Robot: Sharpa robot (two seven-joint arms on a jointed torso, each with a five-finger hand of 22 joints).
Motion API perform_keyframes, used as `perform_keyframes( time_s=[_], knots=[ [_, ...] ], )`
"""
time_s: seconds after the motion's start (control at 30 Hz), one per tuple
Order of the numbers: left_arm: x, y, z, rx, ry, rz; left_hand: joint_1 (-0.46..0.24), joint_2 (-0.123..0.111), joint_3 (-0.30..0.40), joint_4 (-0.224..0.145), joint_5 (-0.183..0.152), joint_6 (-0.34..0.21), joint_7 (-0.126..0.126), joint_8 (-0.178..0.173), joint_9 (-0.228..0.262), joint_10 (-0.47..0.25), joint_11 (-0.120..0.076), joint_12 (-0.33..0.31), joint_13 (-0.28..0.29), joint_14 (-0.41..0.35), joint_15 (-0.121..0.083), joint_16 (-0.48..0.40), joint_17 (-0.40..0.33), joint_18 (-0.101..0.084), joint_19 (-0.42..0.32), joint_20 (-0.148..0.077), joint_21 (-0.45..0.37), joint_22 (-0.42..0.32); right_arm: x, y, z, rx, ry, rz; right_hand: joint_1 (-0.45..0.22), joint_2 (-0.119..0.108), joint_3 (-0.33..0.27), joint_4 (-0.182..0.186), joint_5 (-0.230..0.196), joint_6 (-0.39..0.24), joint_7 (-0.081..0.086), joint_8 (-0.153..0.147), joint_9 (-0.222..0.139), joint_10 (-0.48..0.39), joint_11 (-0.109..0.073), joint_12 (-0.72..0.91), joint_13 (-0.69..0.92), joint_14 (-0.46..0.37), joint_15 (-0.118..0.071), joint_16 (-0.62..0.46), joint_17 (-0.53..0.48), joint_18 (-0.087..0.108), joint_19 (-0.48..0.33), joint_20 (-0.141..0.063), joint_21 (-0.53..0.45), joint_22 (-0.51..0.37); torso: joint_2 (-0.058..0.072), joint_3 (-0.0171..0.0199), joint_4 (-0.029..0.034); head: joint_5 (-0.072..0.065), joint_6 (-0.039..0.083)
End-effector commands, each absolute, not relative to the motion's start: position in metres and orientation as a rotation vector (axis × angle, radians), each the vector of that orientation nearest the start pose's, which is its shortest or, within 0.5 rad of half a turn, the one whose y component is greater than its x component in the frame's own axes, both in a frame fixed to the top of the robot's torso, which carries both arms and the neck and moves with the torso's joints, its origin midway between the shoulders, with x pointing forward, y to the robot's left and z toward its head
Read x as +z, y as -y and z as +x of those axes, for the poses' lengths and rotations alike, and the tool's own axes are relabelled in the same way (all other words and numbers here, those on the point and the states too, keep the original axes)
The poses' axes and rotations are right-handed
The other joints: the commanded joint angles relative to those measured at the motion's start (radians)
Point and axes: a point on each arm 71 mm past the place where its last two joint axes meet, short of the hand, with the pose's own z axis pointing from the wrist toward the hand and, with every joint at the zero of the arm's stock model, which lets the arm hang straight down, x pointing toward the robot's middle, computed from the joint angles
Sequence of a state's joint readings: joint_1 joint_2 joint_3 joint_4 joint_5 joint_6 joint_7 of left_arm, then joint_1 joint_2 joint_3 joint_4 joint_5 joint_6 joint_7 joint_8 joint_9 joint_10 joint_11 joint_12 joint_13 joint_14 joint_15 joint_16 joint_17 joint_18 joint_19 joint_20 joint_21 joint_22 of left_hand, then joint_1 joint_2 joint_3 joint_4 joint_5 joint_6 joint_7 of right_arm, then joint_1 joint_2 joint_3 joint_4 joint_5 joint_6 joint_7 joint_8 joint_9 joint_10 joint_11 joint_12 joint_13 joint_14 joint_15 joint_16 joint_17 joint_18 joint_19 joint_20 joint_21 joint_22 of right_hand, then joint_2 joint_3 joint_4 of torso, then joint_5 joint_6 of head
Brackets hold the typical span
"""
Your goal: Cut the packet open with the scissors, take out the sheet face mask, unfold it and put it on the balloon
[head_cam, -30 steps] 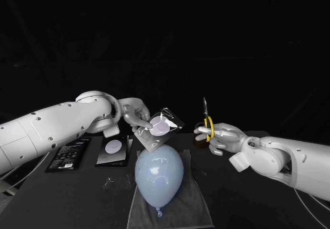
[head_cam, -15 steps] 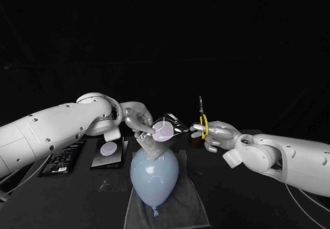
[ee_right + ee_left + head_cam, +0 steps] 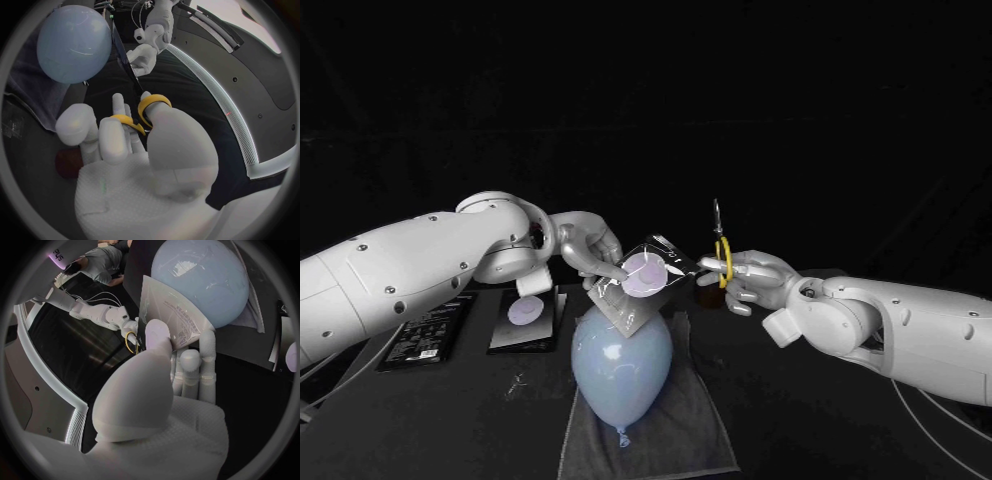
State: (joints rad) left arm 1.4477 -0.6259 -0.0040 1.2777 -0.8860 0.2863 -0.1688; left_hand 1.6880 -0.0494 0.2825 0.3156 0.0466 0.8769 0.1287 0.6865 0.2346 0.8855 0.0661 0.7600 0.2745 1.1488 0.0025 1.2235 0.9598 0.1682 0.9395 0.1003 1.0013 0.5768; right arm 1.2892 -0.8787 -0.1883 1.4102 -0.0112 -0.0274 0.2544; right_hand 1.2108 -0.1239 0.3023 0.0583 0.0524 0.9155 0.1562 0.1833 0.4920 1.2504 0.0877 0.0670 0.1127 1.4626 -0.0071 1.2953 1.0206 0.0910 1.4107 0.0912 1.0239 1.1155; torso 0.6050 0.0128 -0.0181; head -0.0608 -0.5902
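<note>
Now | left hand holds packet — print unreadable | right hand holds scissors

Pale blue balloon, yellow-handled scissors, silvery packet with lilac circle.

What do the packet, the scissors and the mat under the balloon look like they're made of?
Packet: probably glossy plastic or foil film; it catches light and holds flat in the left hand. Scissors: thin dark blades, likely metal; smooth yellow loops, likely plastic. Mat: seems grey cloth, matt with faint wrinkles.
</note>
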Motion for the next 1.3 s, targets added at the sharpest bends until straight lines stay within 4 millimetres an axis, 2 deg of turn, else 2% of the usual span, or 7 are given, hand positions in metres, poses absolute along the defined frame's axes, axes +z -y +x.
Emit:
perform_keyframes(
  time_s=[0.03, 0.07, 0.43, 0.63, 1.03, 1.23, 1.3],
  knots=[
    [-0.09, -0.146, 0.546, -0.943, -2.142, -0.009, -0.002, -0.006, 0.057, -0.055, 0.001, 0.003, 0.0, -0.006, 0.01, 0.007, -0.004, -0.002, 0.001, 0.001, 0.002, 0.001, -0.002, 0.015, -0.007, 0.001, 0.005, 0.001, -0.201, 0.244, 0.497, 1.527, -1.729, 1.077, -0.001, -0.009, 0.001, 0.004, -0.004, -0.001, 0.009, -0.004, 0.0, -0.008, 0.0, -0.004, -0.002, 0.002, 0.006, 0.003, -0.001, 0.02, 0.003, 0.004, -0.002, -0.001, 0.0, -0.0001, 0.0, 0.0, -0.004],
    [-0.09, -0.145, 0.546, -0.94, -2.143, -0.007, -0.015, -0.015, 0.08, -0.062, 0.001, 0.004, 0.0, -0.006, 0.012, 0.006, -0.003, -0.001, 0.003, 0.001, 0.002, 0.002, -0.002, 0.015, -0.008, 0.001, 0.007, 0.003, -0.201, 0.243, 0.496, 1.531, -1.733, 1.074, -0.003, -0.01, -0.001, 0.005, -0.004, -0.001, 0.01, -0.005, -0.001, -0.009, 0.001, -0.004, -0.002, 0.002, 0.007, 0.001, -0.004, 0.02, 0.003, 0.004, -0.002, -0.002, 0.0, 0.0, 0.0, 0.001, -0.005],
    [-0.091, -0.146, 0.549, -0.909, -2.147, -0.001, -0.031, -0.023, 0.109, -0.073, 0.001, 0.004, 0.0, -0.006, 0.016, 0.005, -0.003, 0.001, 0.005, 0.0, 0.002, 0.001, -0.005, 0.015, -0.009, 0.001, 0.009, 0.004, -0.198, 0.238, 0.488, 1.566, -1.741, 1.07, -0.01, -0.007, -0.003, 0.01, -0.004, 0.001, 0.01, -0.006, -0.002, -0.01, 0.002, -0.003, -0.004, 0.001, 0.008, 0.001, -0.004, 0.02, 0.003, 0.005, -0.004, -0.002, -0.001, 0.0003, -0.0024, 0.003, -0.012],
    [-0.091, -0.145, 0.548, -0.902, -2.151, 0.009, -0.044, -0.03, 0.13, -0.083, 0.001, 0.004, 0.001, -0.006, 0.019, 0.004, -0.003, 0.003, 0.008, 0.0, 0.002, 0.002, -0.006, 0.015, -0.009, 0.001, 0.011, 0.006, -0.198, 0.239, 0.488, 1.571, -1.739, 1.076, -0.012, -0.007, -0.003, 0.011, -0.004, 0.001, 0.01, -0.006, -0.002, -0.01, 0.002, -0.002, -0.004, 0.001, 0.008, 0.001, -0.004, 0.02, 0.002, 0.006, -0.004, -0.002, 0.0, 0.0017, -0.0006, 0.005, -0.013],
    [-0.092, -0.141, 0.547, -0.907, -2.16, 0.026, -0.053, -0.033, 0.143, -0.088, 0.001, 0.005, 0.001, -0.006, 0.02, 0.004, -0.003, 0.004, 0.009, 0.0, 0.002, 0.002, -0.007, 0.015, -0.01, 0.001, 0.012, 0.007, -0.199, 0.229, 0.491, 1.58, -1.758, 1.064, -0.013, -0.005, -0.003, 0.013, -0.004, 0.002, 0.01, -0.007, -0.002, -0.01, 0.002, -0.002, -0.004, 0.001, 0.008, 0.001, -0.004, 0.02, 0.002, 0.006, -0.004, -0.002, 0.0, 0.0, 0.0011, 0.006, -0.017],
    [-0.092, -0.14, 0.546, -0.908, -2.163, 0.03, -0.053, -0.033, 0.143, -0.088, 0.001, 0.005, 0.001, -0.006, 0.02, 0.004, -0.003, 0.004, 0.009, 0.0, 0.002, 0.002, -0.007, 0.015, -0.01, 0.001, 0.012, 0.007, -0.199, 0.225, 0.492, 1.583, -1.768, 1.054, -0.013, -0.005, -0.004, 0.013, -0.004, 0.002, 0.01, -0.007, -0.002, -0.01, 0.002, -0.002, -0.004, 0.001, 0.008, 0.001, -0.005, 0.02, 0.002, 0.006, -0.004, -0.002, -0.001, -0.0002, 0.0, 0.01, -0.019],
    [-0.092, -0.14, 0.546, -0.909, -2.163, 0.031, -0.068, -0.039, 0.164, -0.099, 0.001, 0.004, 0.001, -0.005, 0.024, 0.003, -0.003, 0.006, 0.011, 0.0, 0.002, 0.002, -0.008, 0.015, -0.011, 0.001, 0.013, 0.008, -0.2, 0.223, 0.493, 1.583, -1.772, 1.05, -0.013, -0.005, -0.004, 0.013, -0.004, 0.002, 0.01, -0.007, -0.002, -0.01, 0.002, -0.002, -0.004, 0.001, 0.008, 0.001, -0.005, 0.02, 0.002, 0.006, -0.004, -0.002, -0.001, 0.0, -0.0004, 0.01, -0.018]
  ],
)
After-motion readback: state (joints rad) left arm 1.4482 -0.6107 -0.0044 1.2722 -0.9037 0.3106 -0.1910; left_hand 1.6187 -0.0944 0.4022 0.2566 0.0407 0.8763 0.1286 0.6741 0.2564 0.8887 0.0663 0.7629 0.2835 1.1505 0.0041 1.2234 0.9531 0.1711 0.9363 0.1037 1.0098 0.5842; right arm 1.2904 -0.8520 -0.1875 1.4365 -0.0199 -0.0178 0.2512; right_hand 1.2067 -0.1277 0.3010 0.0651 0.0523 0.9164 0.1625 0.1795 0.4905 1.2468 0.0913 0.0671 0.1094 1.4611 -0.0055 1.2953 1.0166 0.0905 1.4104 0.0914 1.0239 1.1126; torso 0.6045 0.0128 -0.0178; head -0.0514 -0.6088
